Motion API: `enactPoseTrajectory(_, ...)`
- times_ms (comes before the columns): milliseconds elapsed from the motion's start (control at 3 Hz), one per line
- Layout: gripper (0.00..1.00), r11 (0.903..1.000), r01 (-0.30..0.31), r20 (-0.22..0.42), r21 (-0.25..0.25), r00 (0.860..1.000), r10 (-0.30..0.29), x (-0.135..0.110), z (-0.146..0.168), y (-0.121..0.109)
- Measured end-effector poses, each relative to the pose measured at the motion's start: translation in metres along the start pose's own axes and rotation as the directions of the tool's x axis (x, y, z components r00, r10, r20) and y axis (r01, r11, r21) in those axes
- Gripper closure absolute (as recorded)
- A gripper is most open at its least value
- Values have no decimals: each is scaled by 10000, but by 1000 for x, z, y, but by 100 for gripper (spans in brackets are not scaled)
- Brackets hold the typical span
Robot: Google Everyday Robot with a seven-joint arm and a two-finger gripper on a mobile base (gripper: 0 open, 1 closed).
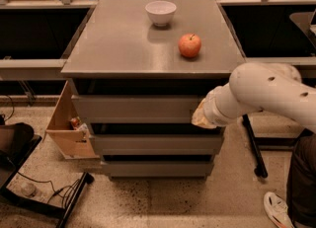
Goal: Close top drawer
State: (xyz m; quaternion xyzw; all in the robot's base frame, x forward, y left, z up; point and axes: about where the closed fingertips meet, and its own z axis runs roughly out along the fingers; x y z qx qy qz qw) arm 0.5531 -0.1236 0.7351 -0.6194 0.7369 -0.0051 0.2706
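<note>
Pincer (200, 117) is seen at the right end of the top drawer (133, 108), its pale tip touching or just short of the plain grey front; it is almost together, though the white wrist hides most of it. The top drawer sits directly beneath the worktop (118, 54), with a dark band showing above its front, so it is judged to be almost in but perhaps not fully seated.

Several risks are judged from this. If contact is made far from the middle of the front, the drawer could be skewed on its runners and bind before it closes. The front is smooth and handle-less, so the tip could slide off the right edge or down into the gap above the second drawer (155, 144). A hard final shove could jolt the cabinet; the apple (189, 45), standing near the front edge, might then roll, though the white bowl (160, 12) is less exposed.
</note>
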Motion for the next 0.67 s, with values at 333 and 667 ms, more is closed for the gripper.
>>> enactPoseTrajectory(333,100,9993,362,-1388,89,9897,-346,-1,-65,-3)
enactPoseTrajectory(667,100,9999,2,-2676,126,9635,32,9,-126,12)
